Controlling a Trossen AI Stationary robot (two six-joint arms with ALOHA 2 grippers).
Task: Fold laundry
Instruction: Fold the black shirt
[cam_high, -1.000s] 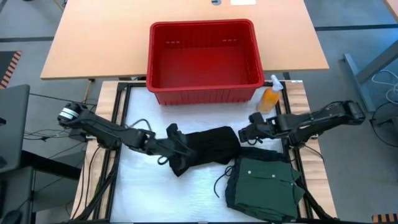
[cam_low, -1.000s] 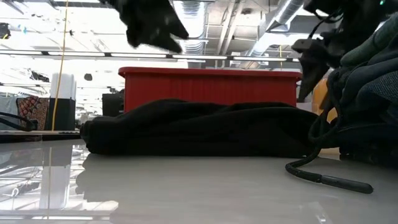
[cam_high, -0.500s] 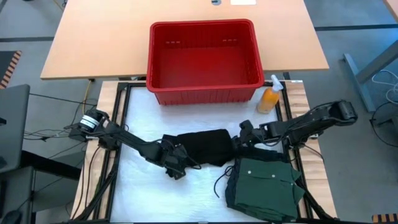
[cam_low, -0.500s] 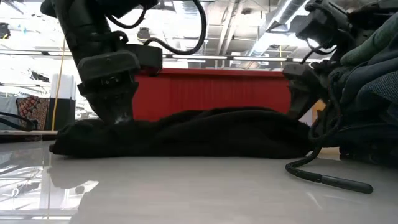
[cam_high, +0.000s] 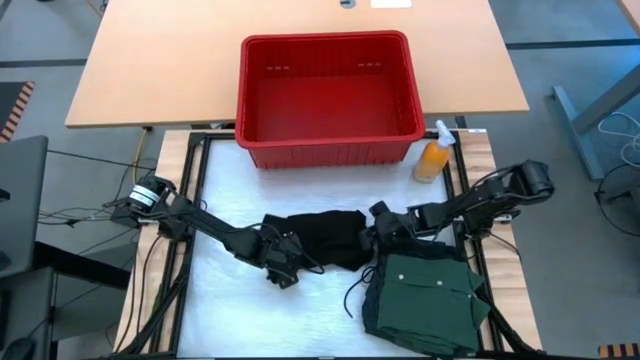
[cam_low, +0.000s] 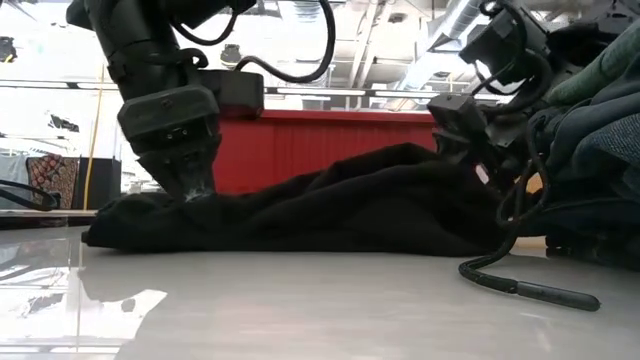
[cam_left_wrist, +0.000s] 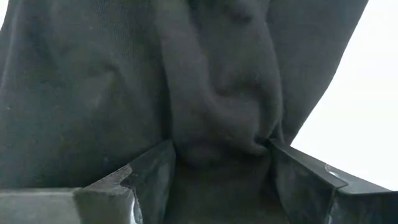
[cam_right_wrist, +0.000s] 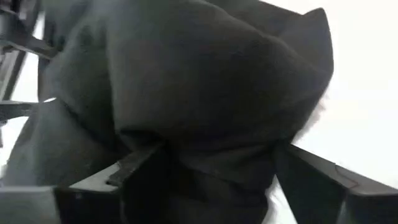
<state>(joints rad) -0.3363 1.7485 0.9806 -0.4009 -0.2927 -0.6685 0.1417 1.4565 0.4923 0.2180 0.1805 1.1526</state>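
nearest to me on the white tabletop (cam_high: 215, 290) lies the green buttoned shirt (cam_high: 425, 295), already flat, at my right side, with a loose dark cord beside it. i leave it alone.

next out is the black garment (cam_high: 322, 238), bunched in the middle of the tabletop between my two arms. my left jaws (cam_high: 282, 258) stand spread wide with a thick roll of its cloth filling the gap between them at its left end, pressed down near the surface. my right jaws (cam_high: 385, 225) stand equally wide at its right end, a fat fold of the same cloth packed between them and lifted slightly.

handling notes, as judgement: the cloth is soft, limp and light. it sags between the two grips and holds no shape. it will not break, but it creases and slips if only one layer is pinched. take hold at opposite edges or corners, through all layers, and keep tension even.

farther off stand the orange spray bottle (cam_high: 434, 153) and the red basket (cam_high: 330, 98), apart from the garment.
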